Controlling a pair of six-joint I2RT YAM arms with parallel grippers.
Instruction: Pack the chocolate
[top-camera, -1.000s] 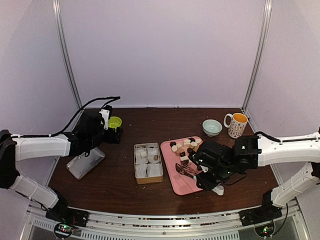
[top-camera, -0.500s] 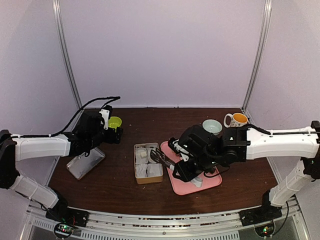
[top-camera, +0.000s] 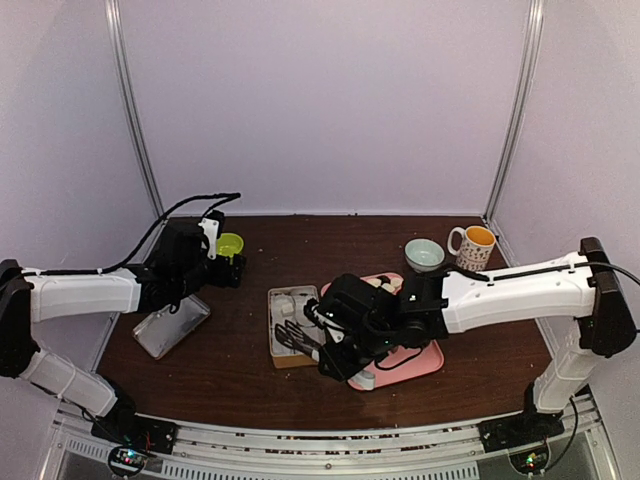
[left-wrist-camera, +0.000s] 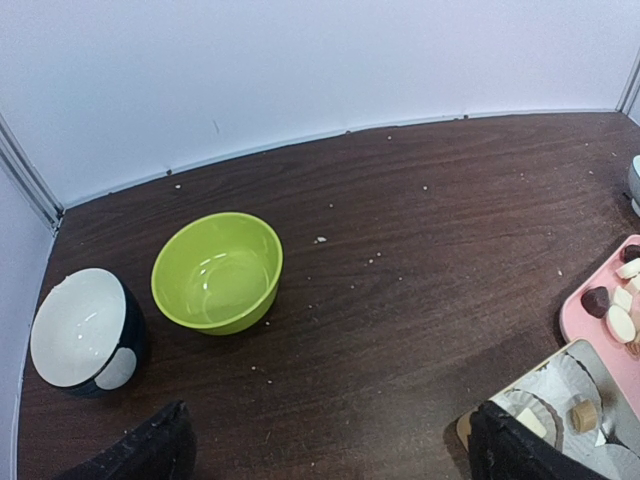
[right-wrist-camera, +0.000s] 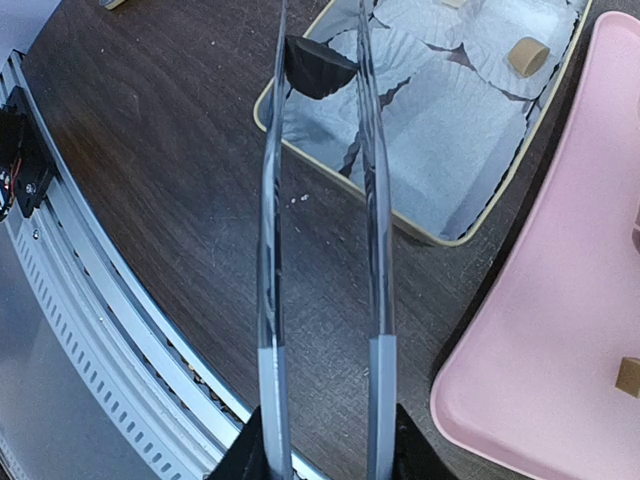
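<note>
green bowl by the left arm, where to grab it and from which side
Pinch the green bowl by its thin rim from above, one finger inside, one outside. It stands upright and empty, and its rounded wall would likely slip in a side clamp. Take the edge away from the black-and-white bowl.

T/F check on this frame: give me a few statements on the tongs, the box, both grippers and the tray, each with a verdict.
1. The right gripper holds the clear tongs. True.
2. The tong tips are empty. False: they pinch a dark chocolate piece.
3. That piece hangs over a corner of the paper-lined box. True.
4. The left gripper is shut on the green bowl. False: it is open, and the bowl stands free on the table ahead of it.
5. The tray beside the box is green. False: it is pink.
</note>
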